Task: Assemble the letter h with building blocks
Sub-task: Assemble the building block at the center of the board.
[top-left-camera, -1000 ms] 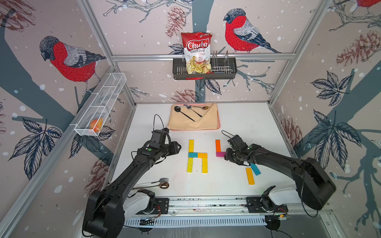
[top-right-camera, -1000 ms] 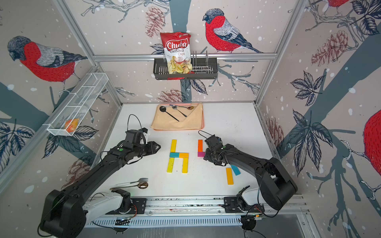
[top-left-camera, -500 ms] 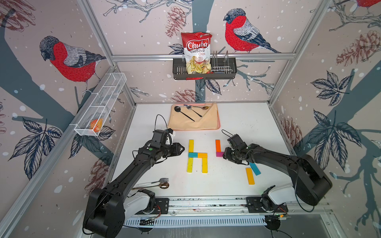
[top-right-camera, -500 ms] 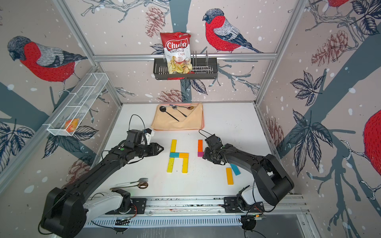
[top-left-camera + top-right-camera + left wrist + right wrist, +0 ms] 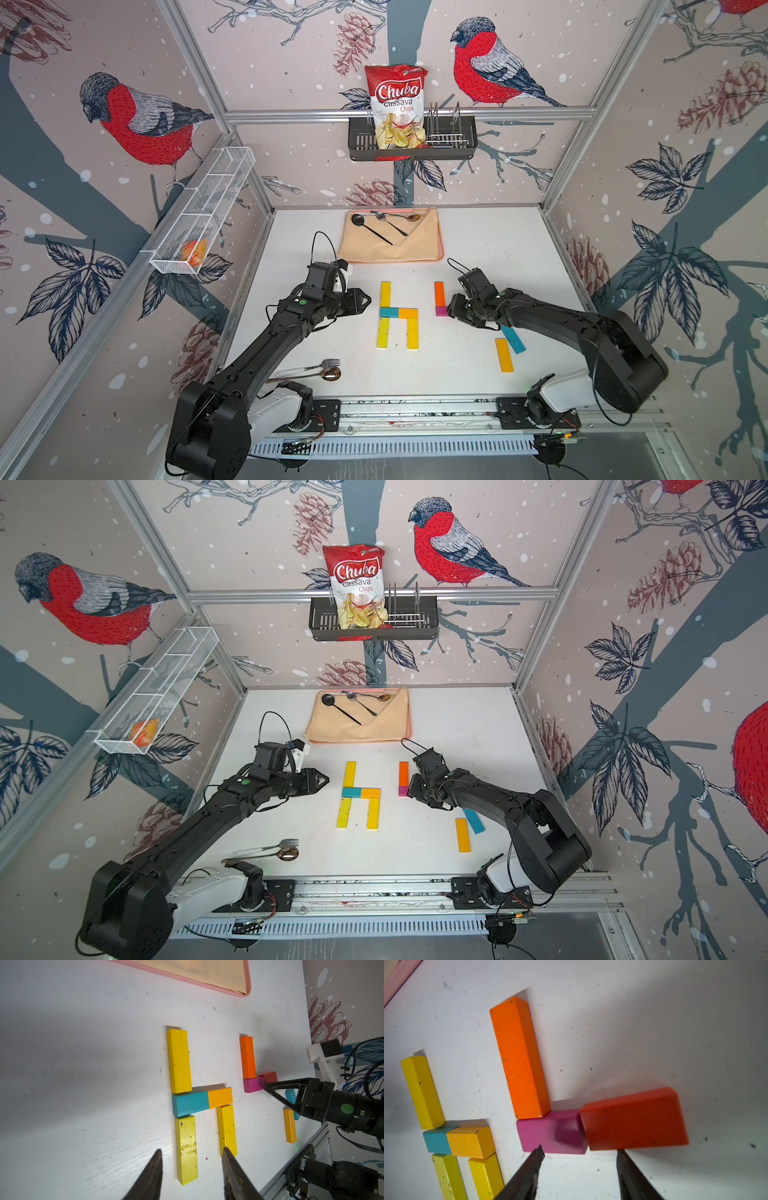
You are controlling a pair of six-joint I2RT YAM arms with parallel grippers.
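Desk: we see a white desk (image 5: 478, 249) with both arms reaching in from its front edge.
Finished letter: at the desk's middle five blocks lie flat and touching. A yellow top block (image 5: 385, 295) stands over a teal bar block (image 5: 389, 312), which joins an amber bar block (image 5: 408, 313) end to end. A left yellow leg (image 5: 383, 333) and a right yellow leg (image 5: 412, 333) run toward the front edge.
Second group: just right of the letter, an orange block (image 5: 519, 1057) meets one end of a magenta block (image 5: 550, 1132). A red block (image 5: 633, 1120) butts against the magenta block's other end, slightly askew; we cannot tell whether it lies fully flat.
Spare blocks: a teal spare (image 5: 513, 339) lies slantwise just beside an amber spare (image 5: 504, 354), toward the front right corner.
Right gripper (image 5: 580, 1150): its fingers stand apart, one tip at the magenta block's long side and one at the red block's. We cannot tell whether they touch.
Left gripper (image 5: 323, 780): its fingers are apart and point at the letter from the left-edge side, clear of it.
Cloth (image 5: 390, 249): it lies at the back edge and carries spoons.
Fork (image 5: 320, 365): it lies near the front edge, left of the letter.
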